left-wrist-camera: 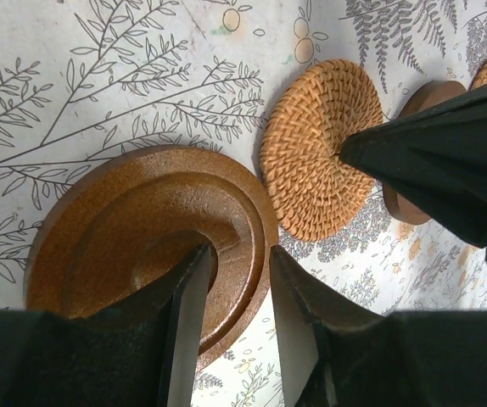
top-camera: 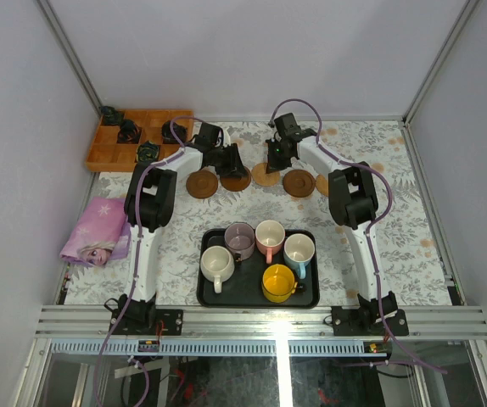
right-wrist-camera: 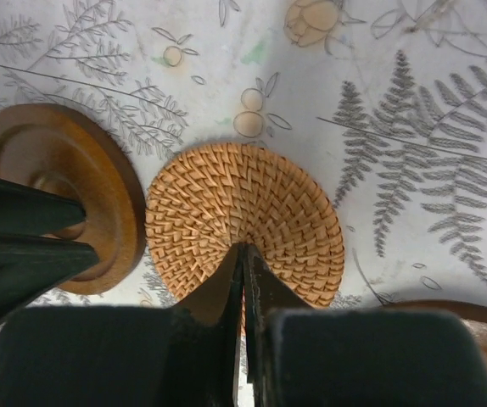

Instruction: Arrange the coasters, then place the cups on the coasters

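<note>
While tray (top-camera: 242, 293) holds five cups (top-camera: 270, 236), left pincer (left-wrist-camera: 239, 254) narrow, right pincer (right-wrist-camera: 243, 251) closed.

Pale walls (top-camera: 252, 51), perhaps lavender; leaf-print tablecloth (top-camera: 396, 246)

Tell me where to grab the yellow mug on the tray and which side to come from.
Take the yellow mug by its near wall at the rim, one finger inside, one outside, coming straight down. It stands upright, mouth open; its handle sticks out to the right, and the light blue mug and pink mug crowd its far side.
</note>
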`<state>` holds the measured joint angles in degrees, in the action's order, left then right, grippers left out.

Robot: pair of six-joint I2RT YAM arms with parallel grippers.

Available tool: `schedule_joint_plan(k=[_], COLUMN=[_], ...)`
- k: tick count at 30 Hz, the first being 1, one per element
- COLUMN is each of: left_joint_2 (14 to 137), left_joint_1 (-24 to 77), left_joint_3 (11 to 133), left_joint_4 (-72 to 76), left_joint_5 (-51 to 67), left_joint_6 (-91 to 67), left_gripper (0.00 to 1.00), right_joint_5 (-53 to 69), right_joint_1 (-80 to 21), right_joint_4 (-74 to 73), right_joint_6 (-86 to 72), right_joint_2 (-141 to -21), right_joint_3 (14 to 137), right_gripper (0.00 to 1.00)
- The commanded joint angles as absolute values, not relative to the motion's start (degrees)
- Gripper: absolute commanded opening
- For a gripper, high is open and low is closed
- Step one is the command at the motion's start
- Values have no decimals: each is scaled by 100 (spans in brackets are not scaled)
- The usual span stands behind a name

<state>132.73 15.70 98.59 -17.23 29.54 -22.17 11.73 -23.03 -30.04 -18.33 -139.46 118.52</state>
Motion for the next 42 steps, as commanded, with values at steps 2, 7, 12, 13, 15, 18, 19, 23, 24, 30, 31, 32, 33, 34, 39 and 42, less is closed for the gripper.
schedule_joint_plan(k=[2, 7, 12, 13, 15, 18, 19, 23, 24, 30, 31, 32, 33, 34, 39, 42], left_joint_2=[13614, 13645, 13547, 13526, 13477, 13433, 13418, 13311, 13283, 13249, 13272, 13290, 13303, 13299, 13234, 13187], left_joint_1=[1694, 1746, 1860, 1874, 1913, 1933, 1942, 1987, 1988, 1995, 1996, 1992, 1983, 1995, 1995, 1997], left_joint_3=[9487, 9471, 9288, 9241, 9167, 9075, 9045, 8868, 8815, 8767, 8797, 8829, 8851, 8865, 8828, 8767], left_joint_4=[-2442, -2466, -2522, -2522, -2518, -2522, -2522, -2491, -2450, -2304, -2295, -2294, -2295, -2296, -2303, -2312], left_joint_5=[2792, 2933, 2988, 2988, 2951, 2945, 2948, 2920, 2917, 2873, 2893, 2916, 2929, 2940, 2909, 2856], left_joint_6=[-2117, -2131, -2133, -2128, -2144, -2170, -2175, -2186, -2214, -2323, -2337, -2350, -2367, -2389, -2392, -2392], left_gripper=[35, 35, 35, 35, 35, 35, 35, 34, 34, 34, 35, 34, 34, 34, 34, 34], right_joint_5=[1293, 1121, 1042, 1027, 992, 957, 938, 906, 899, 860, 839, 823, 807, 793, 817, 826], right_joint_1=[-2400, -2404, -2408, -2408, -2404, -2406, -2408, -2405, -2408, -2406, -2407, -2400, -2407, -2408, -2409, -2409], right_joint_4=[-2940, -3031, -2873, -2864, -2856, -2856, -2852, -2839, -2839, -2896, -2900, -2907, -2909, -2904, -2907, -2893], right_joint_6=[-1790, -1868, -1957, -1966, -1967, -1964, -1967, -1961, -1960, -1944, -1930, -1928, -1925, -1931, -1924, -1916], right_joint_2=[-13594, -13497, -13218, -13188, -13146, -13098, -13089, -13052, -13044, -12905, -12870, -12833, -12792, -12758, -12701, -12686], right_joint_3=[11443, 11173, 10707, 10657, 10595, 10523, 10514, 10501, 10506, 10463, 10436, 10414, 10382, 10361, 10278, 10256], right_gripper=[0, 0, 0, 0, 0, 0, 0, 0, 0, 0, 0, 0, 0, 0, 0, 0])
